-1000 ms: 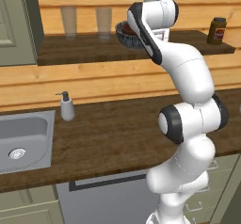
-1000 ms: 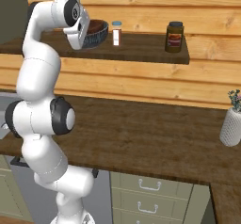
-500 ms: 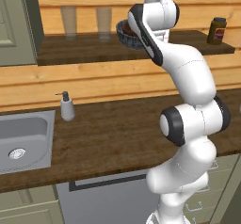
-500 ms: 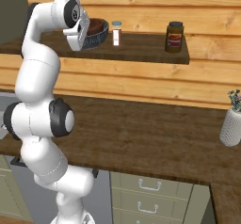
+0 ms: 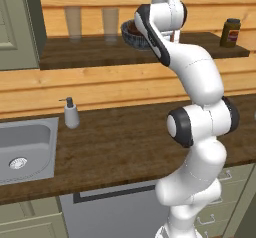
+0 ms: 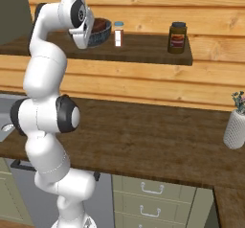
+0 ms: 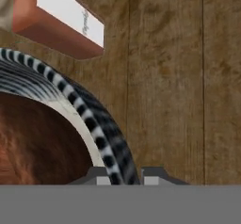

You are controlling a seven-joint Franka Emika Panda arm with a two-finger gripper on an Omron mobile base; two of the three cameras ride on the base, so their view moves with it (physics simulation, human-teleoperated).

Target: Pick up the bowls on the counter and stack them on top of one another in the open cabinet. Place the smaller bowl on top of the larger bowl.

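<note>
Your robot's white arm reaches up from its base to the open cabinet [image 5: 90, 57], a dark brown shelf backed by light wood planks above the counter [image 5: 115, 142]. The gripper [image 7: 126, 177] sits at the bowls on that shelf.

In the hand view you look down the fingers: two small dark fingertips [image 7: 99, 176] rise at the bottom edge with only a narrow gap between them. The ribbed, striped rim of the larger bowl [image 7: 101, 138] runs straight through that gap, so the hand is closed down on the bowl's rim, one tip inside and one outside. Just within the pale inner wall you see the reddish-brown smaller bowl [image 7: 37, 143], nested inside the larger one. Beyond the bowls lies the dark wood of the shelf, and a small white and reddish container [image 7: 61, 18] stands just beside the larger bowl's rim.

From the right base view, the stacked bowls [image 6: 100, 30] rest on the shelf right behind the arm's wrist, with a small white shaker [image 6: 118, 34] just beside them and a dark jar [image 6: 177, 38] further right. From the left base view, the grey-blue bowl shows at the wrist, two pale glasses [image 5: 92, 22] stand to its left, and a soap dispenser [image 5: 71, 114] stands on the counter beside the steel sink [image 5: 25, 147].
</note>
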